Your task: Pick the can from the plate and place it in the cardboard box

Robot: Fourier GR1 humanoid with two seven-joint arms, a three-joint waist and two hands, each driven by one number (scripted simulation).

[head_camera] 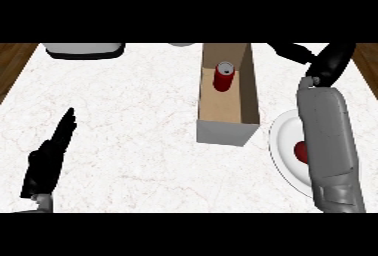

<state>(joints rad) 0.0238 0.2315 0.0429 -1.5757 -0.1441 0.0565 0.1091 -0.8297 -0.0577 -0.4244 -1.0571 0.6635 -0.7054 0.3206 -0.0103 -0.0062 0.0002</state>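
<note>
- Can (224, 76) stands upright inside the cardboard box (228, 134), toward its far end, just left of the right hand (330, 61) — placing looks done to me.
- Right hand is up beyond the box's right wall, apart from the can and holding nothing; whether its fingers are spread or curled I cannot tell from here.
- Grey right forearm (328, 145) lies across the plate (283, 145), which sits below that hand, nearer the robot, just right of the box.
- Something red (300, 152) shows on the plate beside the forearm; what it is, I cannot say.
- Left hand (50, 155) rests well to the left of the box on the table (133, 125), fingers straight and pressed together, pointing away, carrying nothing.
- Can itself: red body, pale silvery top with a dark opening, standing straight, not leaning on either wall.
- Next move, I'd judge, calls for drawing the right arm clear without knocking the box's wall.
- Grey thing (83, 50) sits at the table's far left edge, well away from both hands.
</note>
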